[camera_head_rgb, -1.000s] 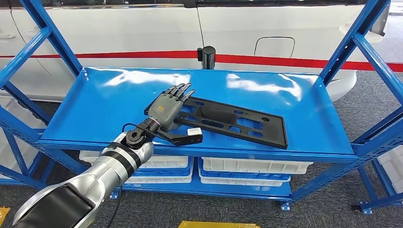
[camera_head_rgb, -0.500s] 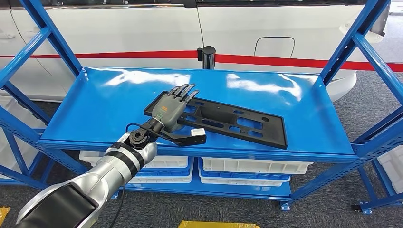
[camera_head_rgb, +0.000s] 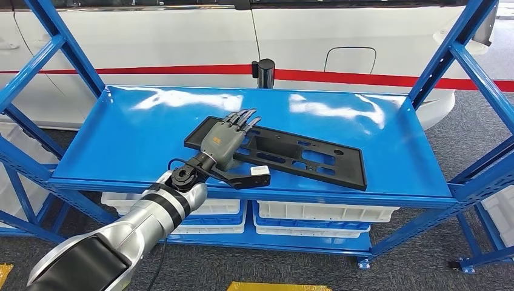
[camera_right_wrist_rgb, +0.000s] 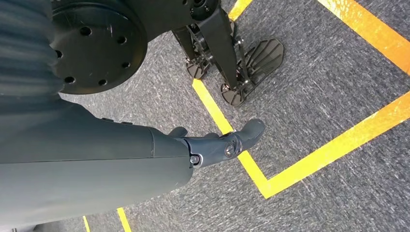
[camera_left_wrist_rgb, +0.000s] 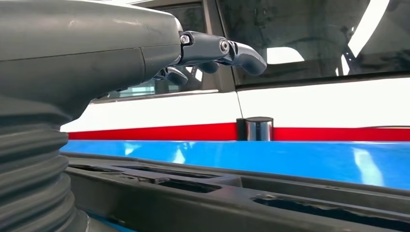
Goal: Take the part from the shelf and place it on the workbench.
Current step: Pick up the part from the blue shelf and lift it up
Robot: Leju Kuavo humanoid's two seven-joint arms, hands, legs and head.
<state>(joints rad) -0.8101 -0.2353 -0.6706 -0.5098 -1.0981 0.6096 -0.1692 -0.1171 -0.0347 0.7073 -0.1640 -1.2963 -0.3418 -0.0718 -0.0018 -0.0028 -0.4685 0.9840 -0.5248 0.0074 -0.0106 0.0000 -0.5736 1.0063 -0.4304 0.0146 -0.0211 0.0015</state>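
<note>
The part (camera_head_rgb: 291, 153), a flat black plate with cut-outs, lies on the blue shelf (camera_head_rgb: 133, 133), near its front edge. On the level below stand white bins (camera_head_rgb: 315, 213); what they hold cannot be told. The left hand (camera_head_rgb: 225, 140) reaches over the part's left end, palm down, fingers (camera_head_rgb: 243, 118) stretched and apart, holding nothing. The right hand (camera_right_wrist_rgb: 145, 159) hangs over grey floor (camera_right_wrist_rgb: 314, 96) with yellow lines (camera_right_wrist_rgb: 338, 140), fingers loosely apart, holding nothing

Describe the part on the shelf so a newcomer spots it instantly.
Find the blue shelf in front of the white car. On its top level lies the part, a flat black plate with cut-out slots, under the left hand. Nothing else lies there.
</note>
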